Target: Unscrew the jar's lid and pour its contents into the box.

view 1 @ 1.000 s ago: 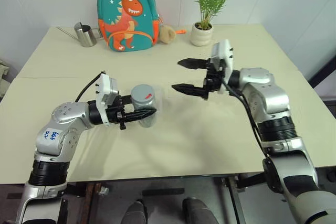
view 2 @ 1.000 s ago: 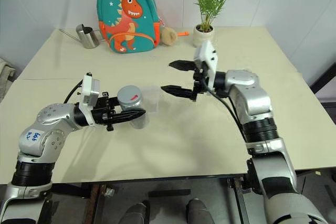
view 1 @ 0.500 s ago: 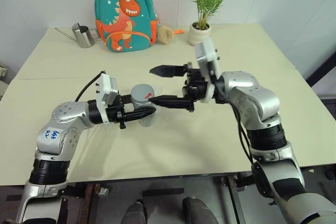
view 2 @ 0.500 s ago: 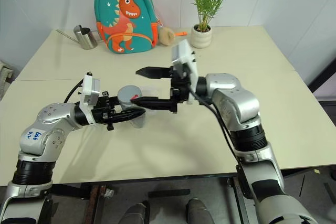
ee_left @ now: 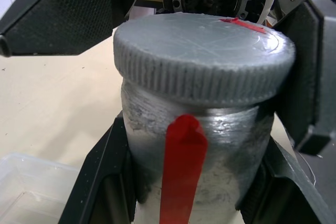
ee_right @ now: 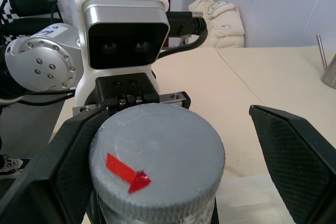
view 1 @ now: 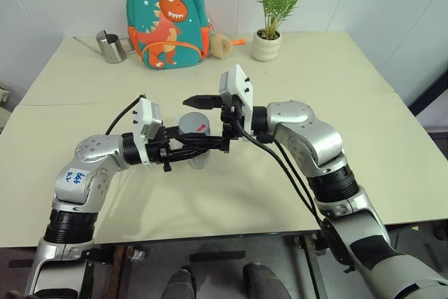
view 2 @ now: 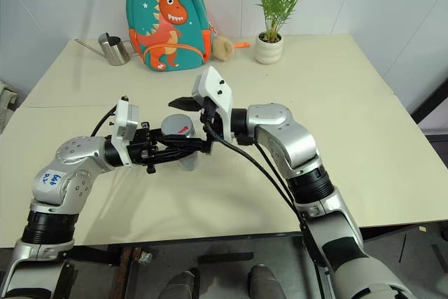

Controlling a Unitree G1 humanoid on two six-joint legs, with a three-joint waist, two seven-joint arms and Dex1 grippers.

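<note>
One jar point(ee_left: 199, 145), whitish and scuffed with a red strip down its side, is clamped in the left gripper point(view 1: 189, 150) above the middle of the tabletop point(view 1: 336, 68). Its one grey ribbed lid point(ee_right: 157, 153), with a red mark, is screwed on. The right gripper point(view 1: 203, 122) has its fingers spread either side of the lid, and one clear box point(ee_left: 31, 192) lies on the tabletop beneath.

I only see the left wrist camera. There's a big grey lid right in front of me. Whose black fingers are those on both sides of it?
Observer: They belong to the right gripper, reaching in from the robot's right, open with one finger on each side of the lid.
Operator: What's way at the back of the table?
Observer: A dinosaur backpack, a potted plant and a steel watering can.
</note>
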